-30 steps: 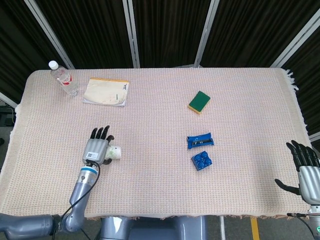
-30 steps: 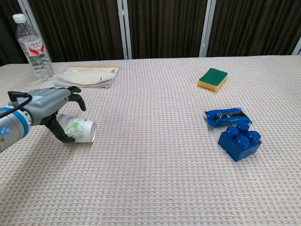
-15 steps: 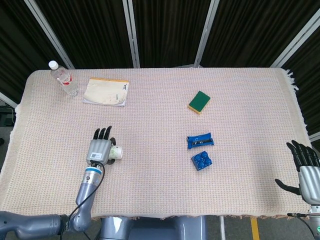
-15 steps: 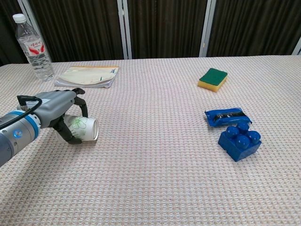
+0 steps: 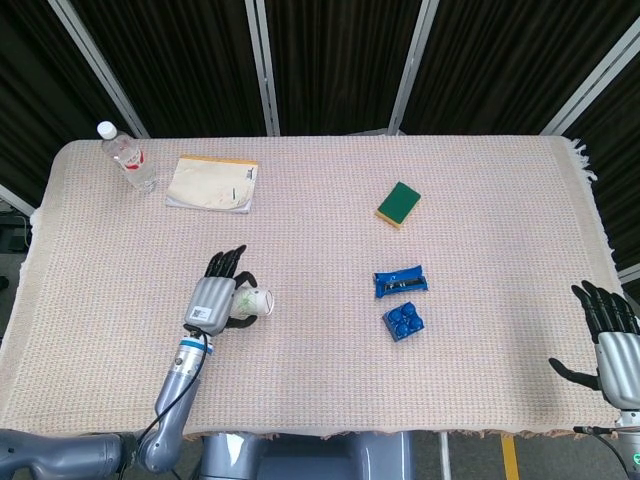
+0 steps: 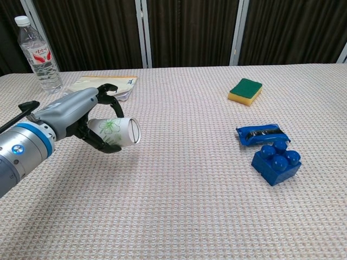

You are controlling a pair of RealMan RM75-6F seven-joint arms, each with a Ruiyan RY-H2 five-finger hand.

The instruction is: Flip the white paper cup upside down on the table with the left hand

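My left hand (image 5: 217, 298) (image 6: 81, 116) grips the white paper cup (image 5: 252, 301) (image 6: 116, 131), which has a green flower print. The cup lies on its side in the air above the table, with its closed base facing right. One finger curls round its far side and the thumb holds its near side. My right hand (image 5: 612, 338) hovers open at the table's right front edge in the head view, fingers spread, holding nothing; the chest view does not show it.
A water bottle (image 5: 127, 157) (image 6: 38, 54) and a notebook (image 5: 212, 184) (image 6: 103, 86) lie at the back left. A green-and-yellow sponge (image 5: 399, 203) (image 6: 245, 90), a blue packet (image 5: 400, 282) (image 6: 262, 133) and a blue brick (image 5: 404, 321) (image 6: 276, 161) sit right of centre.
My left hand has closed around the cup, lifted it off the table and carried it to the right. The right hand has stayed still.
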